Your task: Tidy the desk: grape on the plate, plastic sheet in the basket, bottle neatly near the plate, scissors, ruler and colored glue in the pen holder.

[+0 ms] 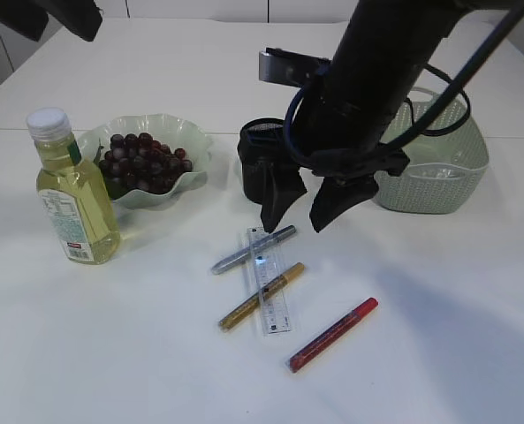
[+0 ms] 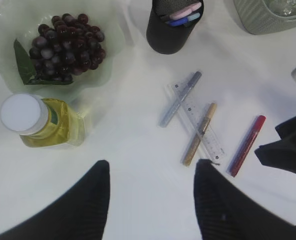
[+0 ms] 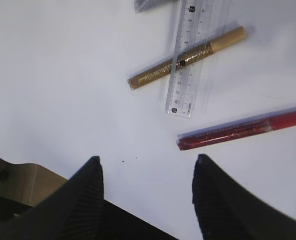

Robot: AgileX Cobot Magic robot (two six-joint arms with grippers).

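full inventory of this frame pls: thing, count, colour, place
grapes: 1 bunch, dark red, on the plate
plate: 1, pale green, wavy rim, back left
bottle: 1, yellow liquid, white cap, upright left of plate
pen holder: 1, black, centre back, already holds items
basket: 1, pale green, back right
ruler: 1, clear, centre
glue pens: 3, silver and gold crossing the ruler, red to its right
left gripper: open, raised
right gripper: open, above silver pen

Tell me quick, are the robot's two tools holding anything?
Left tool: open, holding nothing.
Right tool: open, holding nothing, above the ruler.
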